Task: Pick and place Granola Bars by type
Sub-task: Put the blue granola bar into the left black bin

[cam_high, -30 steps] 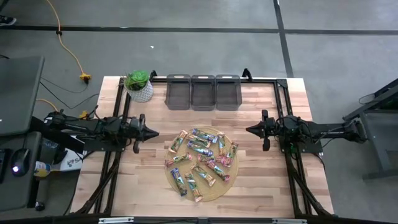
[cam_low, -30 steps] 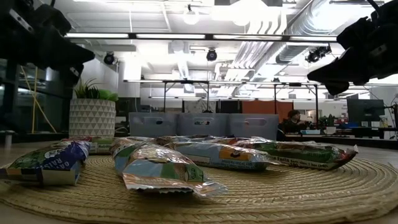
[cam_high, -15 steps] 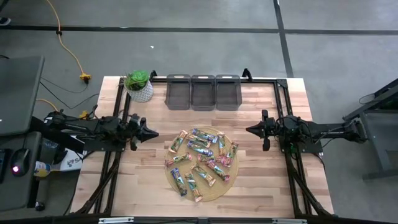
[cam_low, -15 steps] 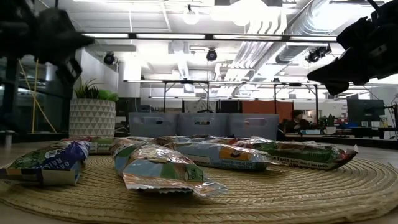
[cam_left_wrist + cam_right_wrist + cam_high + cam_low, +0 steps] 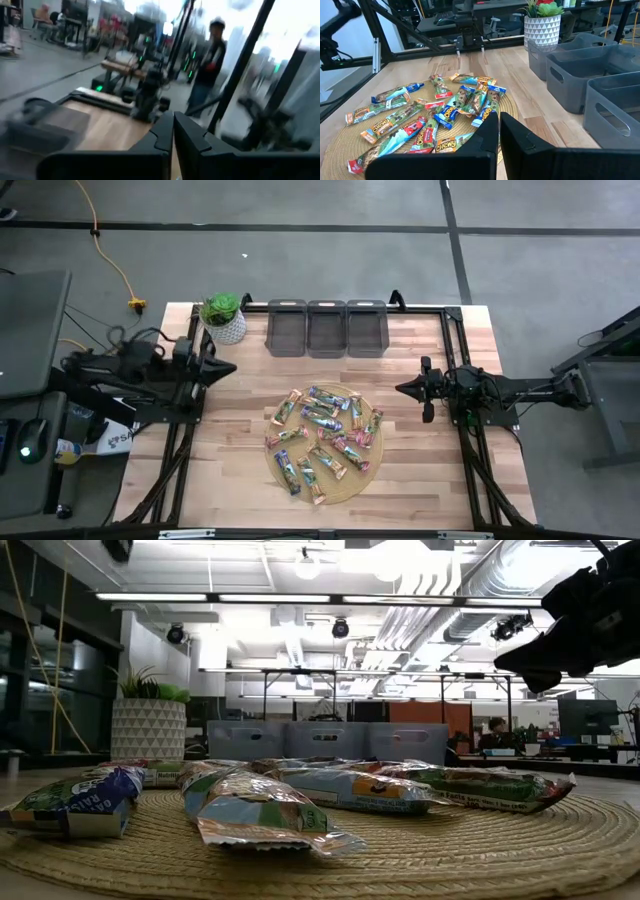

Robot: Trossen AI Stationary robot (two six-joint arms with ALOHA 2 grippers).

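Several granola bars [image 5: 322,442] in blue, green, tan and pink wrappers lie flat and scattered on a round woven mat [image 5: 290,485] in the middle of the table; the right wrist view shows the bars [image 5: 435,117] too. My left gripper [image 5: 232,367] hangs shut above the table's left side, well away from the mat. In its own wrist view the left gripper [image 5: 173,125] faces the room. My right gripper [image 5: 400,389] is shut and hovers right of the mat, pointing at it, with the right gripper [image 5: 498,127] clear of the bars.
Three grey bins [image 5: 327,328] stand in a row at the far edge, behind the mat. A potted plant [image 5: 223,318] sits at the far left corner, close to the left gripper. Bare wood lies left and right of the mat. People move in the room beyond.
My left arm has pulled back from beside the mat toward the table's left and far edge and has risen out of the low view, its wrist rolling as it went. Its gripper stays shut. The bars and my right arm have not moved.
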